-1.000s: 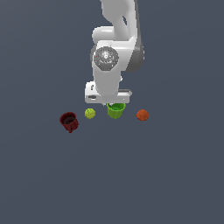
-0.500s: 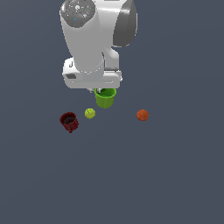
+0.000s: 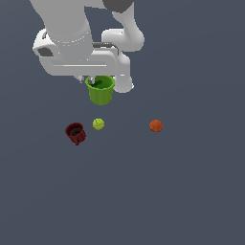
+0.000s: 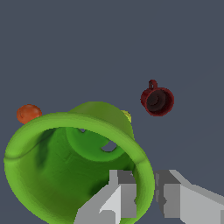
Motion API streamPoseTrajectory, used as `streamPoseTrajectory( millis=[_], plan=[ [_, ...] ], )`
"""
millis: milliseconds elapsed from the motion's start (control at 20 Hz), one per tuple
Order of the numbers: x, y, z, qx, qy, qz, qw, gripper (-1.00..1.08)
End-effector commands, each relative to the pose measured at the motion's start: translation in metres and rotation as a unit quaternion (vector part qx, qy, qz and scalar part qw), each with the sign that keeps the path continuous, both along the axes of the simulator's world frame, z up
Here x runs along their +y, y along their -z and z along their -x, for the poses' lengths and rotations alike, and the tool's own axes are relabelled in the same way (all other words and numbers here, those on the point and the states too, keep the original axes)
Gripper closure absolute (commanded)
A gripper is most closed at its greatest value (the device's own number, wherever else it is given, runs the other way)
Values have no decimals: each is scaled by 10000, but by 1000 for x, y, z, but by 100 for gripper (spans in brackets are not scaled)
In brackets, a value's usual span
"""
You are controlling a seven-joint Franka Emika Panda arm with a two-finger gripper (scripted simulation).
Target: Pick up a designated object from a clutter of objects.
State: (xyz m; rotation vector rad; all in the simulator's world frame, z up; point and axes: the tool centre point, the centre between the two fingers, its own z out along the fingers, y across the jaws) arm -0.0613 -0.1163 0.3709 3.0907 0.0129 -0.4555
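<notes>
The pick is, by appearance, largely done. The lime-green cup (image 3: 101, 90) hangs directly beneath the gripper (image 3: 94, 80), clear of the floor, with the rest of the clutter lying lower in the exterior view. What remains, if anything, is to hold the grasp steady and carry the cup to whatever height counts as picked up.

The gripper pinches the cup by its rim. In the wrist view one finger (image 4: 118, 197) sits inside the cup mouth and the other sits just outside the wall, with the rim between them. The cup (image 4: 74, 166) fills much of that view, its mouth facing the camera and its darker base visible within.

The dark red cup (image 3: 75, 133), the yellow-green ball (image 3: 98, 124) and the orange ball (image 3: 155, 126) rest on the floor below the gripper and apart from one another. The yellow-green ball lies nearest beneath the held cup. In the wrist view it is mostly hidden behind the cup wall, so its exact offset cannot be read there.
</notes>
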Motion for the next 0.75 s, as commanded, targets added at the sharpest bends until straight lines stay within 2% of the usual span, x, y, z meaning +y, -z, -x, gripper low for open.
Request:
streamPoseTrajectory(
  millis=[0,350,700],
  plan=[
    [-8,-17,-3,-1,-7,2,10000,108],
    [-21,-43,-8,0,-10,3,10000,108],
    [-25,-50,-11,0,-13,3,10000,108]
  ],
)
